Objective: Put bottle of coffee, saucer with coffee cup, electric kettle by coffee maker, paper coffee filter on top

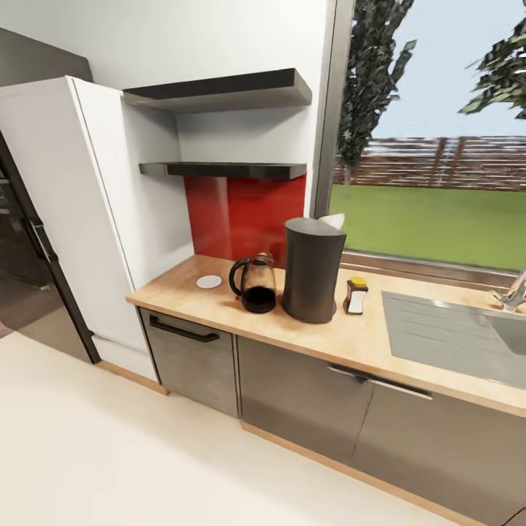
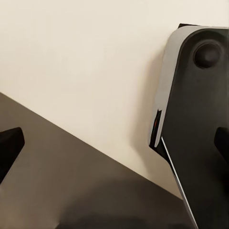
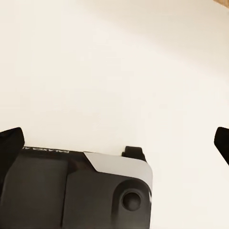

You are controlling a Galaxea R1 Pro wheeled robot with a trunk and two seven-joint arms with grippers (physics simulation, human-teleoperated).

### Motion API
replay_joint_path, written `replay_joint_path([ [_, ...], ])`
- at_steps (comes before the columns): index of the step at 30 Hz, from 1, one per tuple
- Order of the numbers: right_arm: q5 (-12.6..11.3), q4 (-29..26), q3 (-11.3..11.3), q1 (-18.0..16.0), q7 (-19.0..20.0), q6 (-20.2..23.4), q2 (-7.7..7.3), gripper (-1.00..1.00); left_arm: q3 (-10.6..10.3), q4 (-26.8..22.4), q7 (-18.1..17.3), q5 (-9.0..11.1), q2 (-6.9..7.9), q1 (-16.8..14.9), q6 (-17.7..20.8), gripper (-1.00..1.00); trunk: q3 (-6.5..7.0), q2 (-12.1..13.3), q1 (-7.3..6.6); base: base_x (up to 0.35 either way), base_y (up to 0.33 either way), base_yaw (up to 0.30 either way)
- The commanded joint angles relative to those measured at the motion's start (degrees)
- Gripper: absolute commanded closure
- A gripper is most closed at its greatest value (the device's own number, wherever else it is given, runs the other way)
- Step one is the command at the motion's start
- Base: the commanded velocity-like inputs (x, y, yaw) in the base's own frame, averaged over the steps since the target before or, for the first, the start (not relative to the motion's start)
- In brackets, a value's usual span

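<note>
In the middle of the head view the coffee maker (image 1: 313,271) stands upright on the wooden surface (image 1: 219,310), with the white filter (image 1: 333,219) on its top at the back. The kettle (image 1: 255,283) is just beside it toward the left of the frame, the saucer (image 1: 209,281) lies further left, and the coffee bottle (image 1: 356,295) stands just to its right, before the sink (image 1: 453,332). In each wrist view the fingers (image 2: 10,145) (image 3: 10,143) are spread wide apart at the frame edges, holding nothing, over the pale floor (image 3: 114,71).
</note>
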Motion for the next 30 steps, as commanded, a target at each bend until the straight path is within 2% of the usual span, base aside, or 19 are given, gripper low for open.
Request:
replay_joint_path([
  [1,-0.6,0.1,0.5,-0.1,-0.1,-0.2,0.02,-1.00,0.3,-0.1,0.0,-0.3,-0.02,0.0,-0.1,-1.00,-0.11,-0.1,0.06,0.228,0.223,0.000],
  [7,-0.6,0.1,0.5,-0.1,-0.1,-0.2,0.03,-1.00,0.4,-0.7,0.1,-0.2,0.44,-0.1,-0.9,-1.00,-0.11,-0.1,0.06,0.245,0.226,0.000],
  [13,-0.6,0.1,0.5,-0.1,-0.1,-0.2,0.03,-1.00,0.8,-3.5,0.0,0.4,2.50,-0.8,-1.5,-1.00,-0.11,-0.1,0.06,0.283,0.214,0.000],
  [17,-0.6,0.1,0.5,-0.1,-0.2,-0.2,-0.02,-1.00,1.0,-6.0,0.1,0.4,3.15,-2.1,-1.6,-1.00,-0.11,-0.1,0.06,0.291,0.212,0.000],
  [19,-0.6,0.1,0.5,-0.1,-0.2,-0.2,-0.05,-1.00,1.4,-6.8,0.1,1.1,3.63,-3.0,-1.6,-1.00,-0.11,-0.1,0.06,0.265,0.241,0.000],
  [24,-0.6,0.1,0.5,-0.1,-0.2,-0.2,-0.13,-1.00,3.6,-8.2,-0.1,4.7,4.46,-3.9,-1.8,-1.00,-0.11,-0.1,0.06,0.224,0.269,0.000],
  [30,-0.6,0.1,0.5,-0.1,-0.2,-0.2,-0.21,-1.00,4.0,-9.8,-0.2,5.7,4.48,-4.0,-1.9,-1.00,-0.11,-0.1,0.06,0.139,0.304,-0.020],
])
